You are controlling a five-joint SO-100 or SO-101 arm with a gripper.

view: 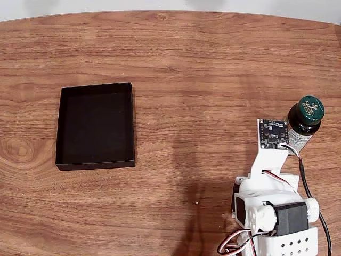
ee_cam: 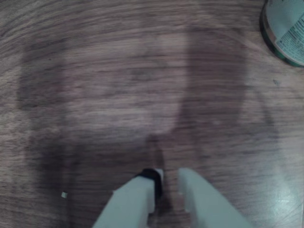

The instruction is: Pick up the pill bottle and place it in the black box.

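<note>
Standing untouched at the fixed view's right edge: small dark green translucent pill bottle [view: 305, 121], white label, on the wood-grain counter [view: 202, 64]. We log the matte black shallow box [view: 59, 128], centre left, empty. Pale claw [ee_cam: 166, 183] nearly clenched, grasping nothing. All steps remain.

Worktop [view: 192, 64]: wood-grain surface, knots visible, curved far edge. Pale wall [view: 160, 5] behind. Soft shadows under even light.

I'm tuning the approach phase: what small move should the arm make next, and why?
Probably swing toward the pill bottle: in the wrist view it sits at the upper right corner, off-line from the gripper, whose fingers hold nothing and are nearly closed, so open them too.
</note>
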